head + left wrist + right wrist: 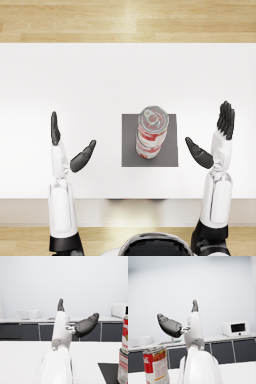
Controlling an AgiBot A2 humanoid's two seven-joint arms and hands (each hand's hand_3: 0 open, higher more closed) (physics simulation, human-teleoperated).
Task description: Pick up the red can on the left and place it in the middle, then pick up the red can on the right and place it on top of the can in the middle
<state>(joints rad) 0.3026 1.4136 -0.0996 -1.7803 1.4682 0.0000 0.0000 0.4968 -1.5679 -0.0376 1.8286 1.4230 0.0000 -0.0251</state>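
Note:
Two red cans stand stacked on the dark grey mat in the middle of the white table. The upper can shows its silver lid; the lower one is mostly hidden under it. The left wrist view shows the stack as upper can over lower can. The right wrist view shows only the upper can. My left hand is open, raised left of the mat and apart from the cans. My right hand is open to the right of the mat, holding nothing.
The white table stretches wide around the mat, with its front edge near my arms. Wooden floor lies beyond the far edge. Dark cabinets and a white microwave stand along the back wall.

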